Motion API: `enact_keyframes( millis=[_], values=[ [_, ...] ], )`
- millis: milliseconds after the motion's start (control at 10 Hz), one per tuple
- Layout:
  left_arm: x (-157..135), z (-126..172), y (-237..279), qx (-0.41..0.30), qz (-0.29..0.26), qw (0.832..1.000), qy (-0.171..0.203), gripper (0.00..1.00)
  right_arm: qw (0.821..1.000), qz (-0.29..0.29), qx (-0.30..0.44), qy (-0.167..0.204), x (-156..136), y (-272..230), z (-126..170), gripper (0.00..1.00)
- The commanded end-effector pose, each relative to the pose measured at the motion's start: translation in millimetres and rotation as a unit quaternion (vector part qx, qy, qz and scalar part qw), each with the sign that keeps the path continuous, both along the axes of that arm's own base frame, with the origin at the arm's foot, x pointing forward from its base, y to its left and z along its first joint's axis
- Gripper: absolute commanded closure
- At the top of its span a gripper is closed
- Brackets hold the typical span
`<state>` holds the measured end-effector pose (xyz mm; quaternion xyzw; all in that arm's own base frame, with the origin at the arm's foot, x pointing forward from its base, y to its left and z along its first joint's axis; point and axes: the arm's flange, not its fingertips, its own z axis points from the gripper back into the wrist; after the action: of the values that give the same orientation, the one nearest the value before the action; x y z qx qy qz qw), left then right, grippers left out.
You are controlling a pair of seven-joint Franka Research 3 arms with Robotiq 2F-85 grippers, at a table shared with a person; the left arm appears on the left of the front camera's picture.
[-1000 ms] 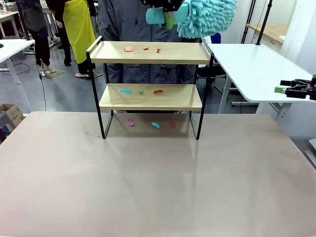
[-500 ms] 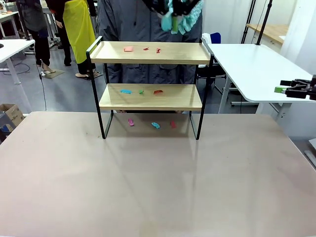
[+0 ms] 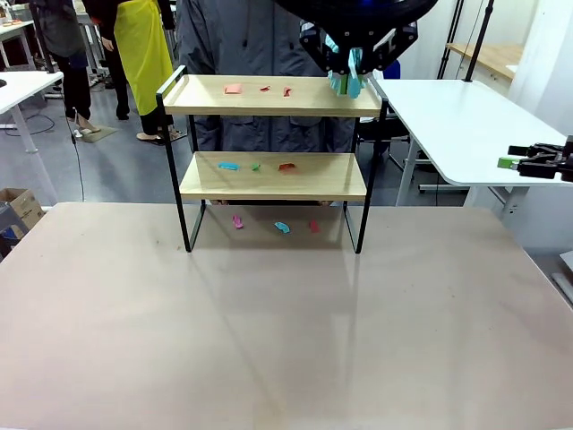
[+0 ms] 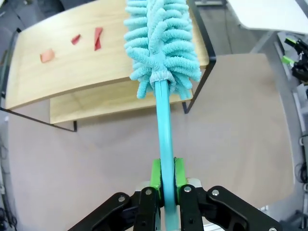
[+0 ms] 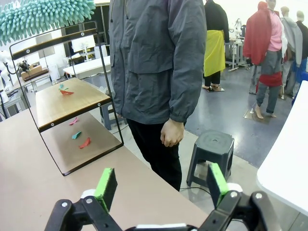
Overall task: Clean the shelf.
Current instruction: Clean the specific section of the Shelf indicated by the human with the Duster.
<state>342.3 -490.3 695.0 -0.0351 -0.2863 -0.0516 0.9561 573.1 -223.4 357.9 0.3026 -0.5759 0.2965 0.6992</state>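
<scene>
Now, starting with the shelf: stands at the far side of the desk, about in the middle, on thin black legs. Has two light wooden boards, one over the other, with raised black rails at both ends. Holds three small red and orange scraps on the top board. Holds a blue scrap, a green one and a red one in a row on the lower board. Down below, on the desk between the legs, three more bits: pink, teal and red.

Up over the right end of the top board, the left claw, pointing down. Clamped tight on the thin teal handle of a fluffy teal duster, with a green pad pressed on each side of the handle. Fluffy head over the right part of the top board, well apart from the red scraps. Hard to tell whether touching the wood or not.

Off to the right, past the desk's edge and in front of a white table, the right claw. Spread wide apart, with nothing between its green pads.

Behind the shelf, a person in a grey jacket, with one hand hanging down. Close to the person's legs, a dark round stool on the floor.
</scene>
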Motion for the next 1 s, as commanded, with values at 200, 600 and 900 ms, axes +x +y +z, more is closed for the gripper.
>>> enact_keyframes(
  millis=[200, 600, 900],
  values=[
    [5, -8, -10, -0.002, 0.026, 0.998, 0.049, 0.87, 1.000, 0.001, -0.001, -0.001, 0, 3, 2, 0.00],
    [8, -23, -11, 0.001, 0.022, 0.998, 0.061, 0.87, 1.000, 0.001, -0.001, -0.001, 0, 3, 2, 0.00],
    [18, -23, 2, 0.003, 0.030, 0.996, 0.078, 0.87, 1.000, 0.001, -0.001, -0.001, 0, 3, 2, 0.00]
  ],
)
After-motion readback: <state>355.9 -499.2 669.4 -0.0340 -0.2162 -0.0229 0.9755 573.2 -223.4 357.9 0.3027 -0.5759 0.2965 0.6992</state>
